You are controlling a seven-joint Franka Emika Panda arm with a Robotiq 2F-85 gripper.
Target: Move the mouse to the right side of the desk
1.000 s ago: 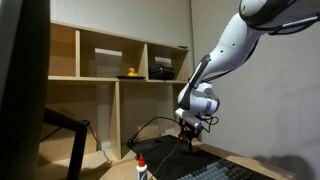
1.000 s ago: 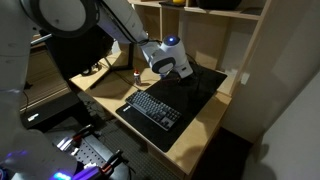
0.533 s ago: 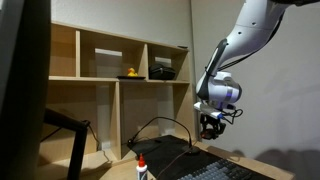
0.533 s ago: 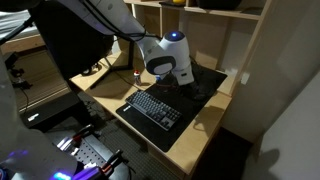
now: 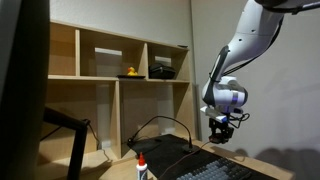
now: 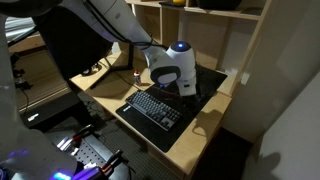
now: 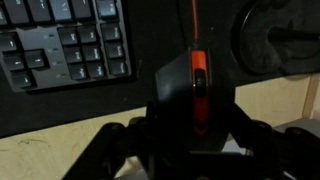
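The jaws pinch the black mouse (image 7: 196, 95) by its sides, holding it apparently lifted over the dark surface (image 7: 70, 112) near its edge, beside the keyboard (image 7: 60, 45) — so the carry seems the step in hand — and next comes travel to the right side, a gentle lowering, then release.

Black mouse (image 7: 192, 100) with orange-red strip around the scroll wheel, orange-red cable leading off its front. Clamped lengthwise between the fingers of the gripper (image 7: 190, 140), just beside one end of the keyboard (image 7: 60, 45). Flat, near-black desk (image 7: 70, 108) mat spread wide beneath the keyboard.
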